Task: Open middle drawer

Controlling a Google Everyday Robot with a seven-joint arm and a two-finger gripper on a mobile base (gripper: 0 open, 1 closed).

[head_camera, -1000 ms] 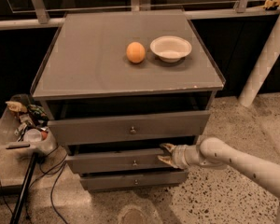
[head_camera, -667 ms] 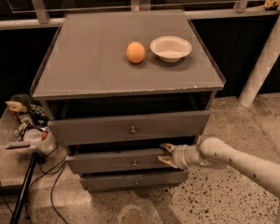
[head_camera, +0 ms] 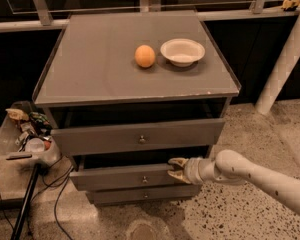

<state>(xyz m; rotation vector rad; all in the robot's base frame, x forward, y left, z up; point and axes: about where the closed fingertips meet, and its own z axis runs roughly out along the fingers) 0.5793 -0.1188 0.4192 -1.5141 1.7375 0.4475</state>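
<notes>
Camera view, task in progress. Shows the grey cabinet (head_camera: 115,69) front-on, with the middle drawer (head_camera: 120,178) second of three, below the taller top drawer (head_camera: 100,139) and above the lowest drawer (head_camera: 120,196). Places the gripper (head_camera: 174,169) at the 3 o'clock end of the middle drawer's front, touching its upper edge, well to the 3 o'clock side of the small round knob (head_camera: 144,179). Cannot tell whether the pincer is clamped on that edge or merely resting against it. Brings the white arm (head_camera: 260,176) in from 4 o'clock of the frame.

Progress, as a judgement: approach done, contact at the drawer's edge made. Middle drawer front sits a little forward of the lowest one, with a dark gap along its top, so opening appears well under way. Leaves only a little of the pull to do: drawing the front straight out toward 6 o'clock.

Elsewhere: an orange (head_camera: 145,56) on the cabinet top, at 9 o'clock of a white bowl (head_camera: 182,51), the two near but apart. A bin of clutter (head_camera: 25,134) at 9 o'clock of the cabinet.
</notes>
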